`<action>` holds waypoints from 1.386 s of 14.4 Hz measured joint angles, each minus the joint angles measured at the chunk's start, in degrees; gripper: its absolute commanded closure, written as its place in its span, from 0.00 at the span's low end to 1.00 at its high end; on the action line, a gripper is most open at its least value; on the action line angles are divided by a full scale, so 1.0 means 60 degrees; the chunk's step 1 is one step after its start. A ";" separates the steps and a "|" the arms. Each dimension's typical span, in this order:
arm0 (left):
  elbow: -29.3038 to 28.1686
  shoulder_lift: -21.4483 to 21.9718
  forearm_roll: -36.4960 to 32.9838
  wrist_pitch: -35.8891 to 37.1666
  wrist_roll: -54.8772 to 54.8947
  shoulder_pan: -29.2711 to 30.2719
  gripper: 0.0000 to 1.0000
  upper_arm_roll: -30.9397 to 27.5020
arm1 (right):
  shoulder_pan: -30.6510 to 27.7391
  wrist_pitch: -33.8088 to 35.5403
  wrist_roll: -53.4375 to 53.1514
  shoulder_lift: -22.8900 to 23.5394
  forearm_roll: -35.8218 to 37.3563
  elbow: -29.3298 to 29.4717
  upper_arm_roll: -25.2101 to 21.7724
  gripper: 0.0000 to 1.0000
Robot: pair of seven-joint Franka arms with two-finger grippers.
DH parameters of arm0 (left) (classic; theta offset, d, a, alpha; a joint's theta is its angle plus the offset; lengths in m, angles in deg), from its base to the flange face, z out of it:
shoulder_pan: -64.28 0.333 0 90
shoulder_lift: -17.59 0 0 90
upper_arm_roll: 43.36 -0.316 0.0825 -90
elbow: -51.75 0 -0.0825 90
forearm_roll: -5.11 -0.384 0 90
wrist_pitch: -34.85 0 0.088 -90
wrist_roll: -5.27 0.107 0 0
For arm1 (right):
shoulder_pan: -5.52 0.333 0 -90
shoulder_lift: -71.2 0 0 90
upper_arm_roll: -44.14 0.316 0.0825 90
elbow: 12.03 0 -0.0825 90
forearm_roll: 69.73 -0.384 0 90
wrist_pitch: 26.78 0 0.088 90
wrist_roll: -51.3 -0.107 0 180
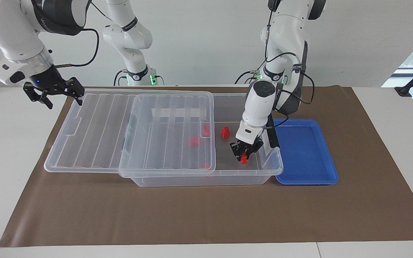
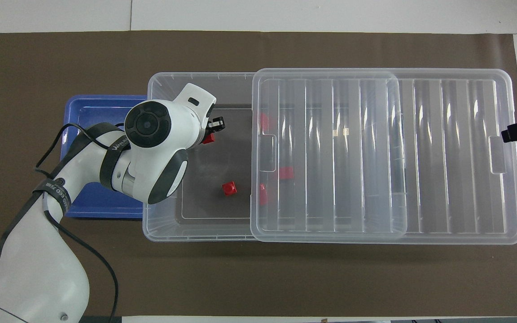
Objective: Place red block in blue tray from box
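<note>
The box point(image 1: 264, 172) stands mid-table with its ribbed lid point(image 1: 95, 129) slid toward the right arm's end, so the end by the blue tray point(image 1: 307, 150) is uncovered. My left gripper point(image 1: 244, 154) reaches down into that uncovered end and is shut on a red block point(image 1: 243, 160), low in the box. In the overhead view the left gripper point(image 2: 213, 130) holds this block point(image 2: 209, 138) beside the blue tray point(image 2: 88, 116). Another red block point(image 1: 225, 132) lies uncovered on the box floor, and others point(image 1: 193, 141) lie under the lid. My right gripper point(image 1: 54, 91) waits open over the lid's outer end.
The box and tray sit on a brown mat point(image 1: 192, 215) on a white table. The blue tray holds nothing and touches the box's end. The left arm's elbow and cables point(image 2: 106, 152) hang over the tray in the overhead view.
</note>
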 measured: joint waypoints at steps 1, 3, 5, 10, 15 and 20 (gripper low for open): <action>0.0021 0.0362 0.0000 0.0401 0.0000 0.0004 1.00 -0.0016 | -0.0015 -0.0015 0.0000 0.0000 0.0000 -0.0022 -0.0002 0.35; 0.0084 0.1077 -0.0001 0.1226 0.0000 0.0010 1.00 -0.0034 | -0.0128 -0.0351 0.0167 -0.0030 0.0002 -0.0181 -0.0031 1.00; 0.0135 0.1696 -0.0008 0.2040 0.0085 0.0014 1.00 -0.0046 | -0.0544 -0.1146 0.0708 -0.0108 0.0006 -0.0658 -0.0076 1.00; 0.0095 0.2477 -0.0017 0.3223 0.1716 0.0778 1.00 -0.0077 | -0.1951 -0.2983 0.2108 0.0047 0.0006 -0.1870 -0.0156 1.00; -0.0446 0.2487 -0.0017 0.3120 0.4472 0.2379 1.00 -0.0127 | -0.2277 -0.3335 0.2075 0.0813 0.0004 -0.2025 -0.0150 1.00; -0.1807 0.2312 -0.0017 0.1360 0.5679 0.3192 1.00 -0.0138 | -0.2167 -0.3328 0.1826 0.0840 0.0002 -0.2110 -0.0032 1.00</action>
